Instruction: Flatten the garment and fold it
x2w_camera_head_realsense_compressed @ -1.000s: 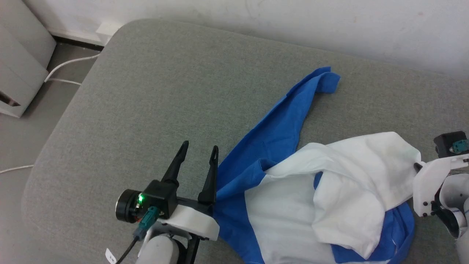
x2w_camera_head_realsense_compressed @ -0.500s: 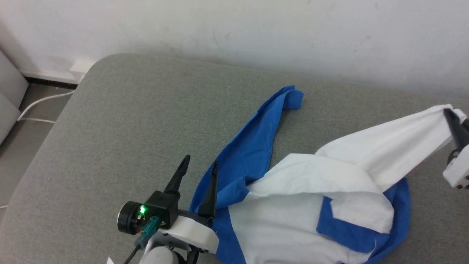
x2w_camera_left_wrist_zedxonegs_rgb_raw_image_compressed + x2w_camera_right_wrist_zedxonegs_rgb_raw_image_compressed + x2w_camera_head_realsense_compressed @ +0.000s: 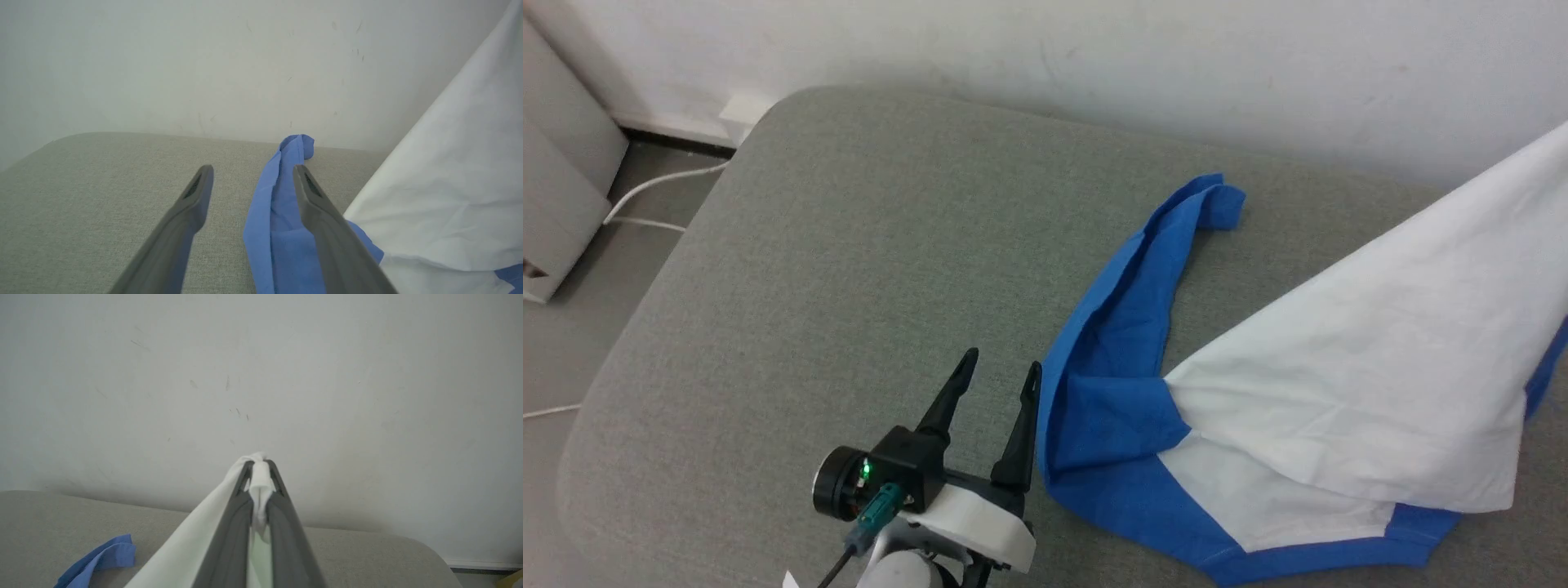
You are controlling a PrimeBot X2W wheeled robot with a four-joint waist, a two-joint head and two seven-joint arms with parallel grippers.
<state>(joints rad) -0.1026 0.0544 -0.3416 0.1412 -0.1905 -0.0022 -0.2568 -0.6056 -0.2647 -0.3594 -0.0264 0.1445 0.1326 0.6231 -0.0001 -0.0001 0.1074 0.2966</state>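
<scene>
Garment [image 3: 1347, 384] now higher, tauter

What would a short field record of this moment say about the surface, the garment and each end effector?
surface: grey padded top against a white wall
item: garment, white body raised toward the right, blue sleeve lying on the top
left arm: left end effector open, gripping nothing, next to the sleeve
right arm: right end effector shut on the garment's white cloth

The dark two-fingered left gripper [image 3: 252, 169] is held wide apart over a grey fabric surface [image 3: 102, 192], with the soft white-and-blue garment [image 3: 441, 183] raised alongside.
</scene>
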